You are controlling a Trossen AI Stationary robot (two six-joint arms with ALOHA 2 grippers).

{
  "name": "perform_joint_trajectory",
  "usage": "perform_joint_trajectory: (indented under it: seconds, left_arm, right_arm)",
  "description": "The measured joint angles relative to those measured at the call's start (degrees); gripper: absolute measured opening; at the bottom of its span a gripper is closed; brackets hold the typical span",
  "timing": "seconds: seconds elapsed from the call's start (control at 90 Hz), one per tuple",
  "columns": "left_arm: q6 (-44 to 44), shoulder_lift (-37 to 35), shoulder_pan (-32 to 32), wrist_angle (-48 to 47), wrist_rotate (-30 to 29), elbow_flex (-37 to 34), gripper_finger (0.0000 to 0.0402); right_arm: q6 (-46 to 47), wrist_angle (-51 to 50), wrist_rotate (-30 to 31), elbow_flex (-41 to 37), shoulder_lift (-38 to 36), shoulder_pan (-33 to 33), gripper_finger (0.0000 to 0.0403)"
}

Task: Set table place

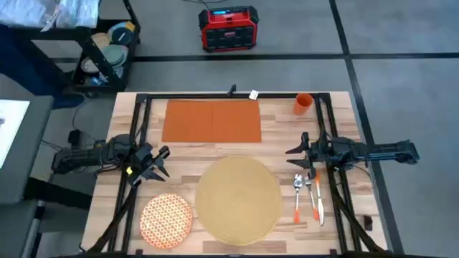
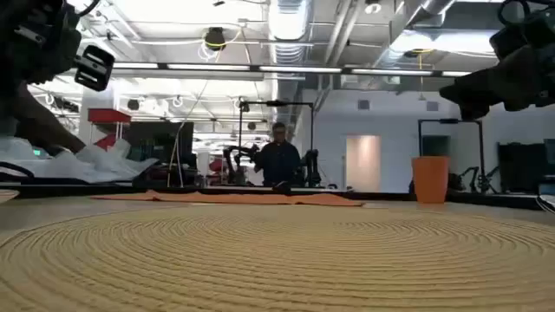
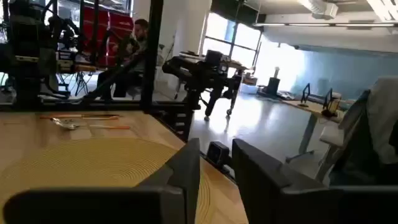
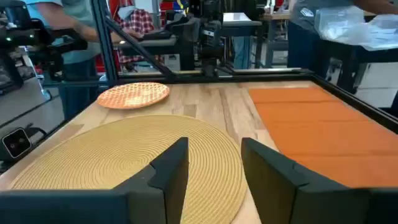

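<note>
Table (image 1: 186, 154): light-wood butcher-block top.
Laid on it: woven placemat (image 1: 238, 197), patterned plate (image 1: 166, 219), napkin (image 1: 212, 120), cup (image 1: 303, 104), cutlery (image 1: 307, 196).

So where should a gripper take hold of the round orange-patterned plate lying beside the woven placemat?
Probably at its rim. The round orange-patterned plate lies flat on the light-wood table, left of the tan woven placemat, so only the raised edge offers a pinch. The left gripper, open but not yet above it, could move over and come down onto the near rim.
</note>
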Motion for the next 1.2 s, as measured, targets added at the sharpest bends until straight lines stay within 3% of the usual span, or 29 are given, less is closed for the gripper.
perform_joint_trajectory:
  seconds: [1.2]
  left_arm:
    - [0.0,0.0,0.0,0.2,0.0,0.0,0.0076]
  right_arm:
    - [0.0,0.0,0.0,0.0,0.0,0.0,0.0137]
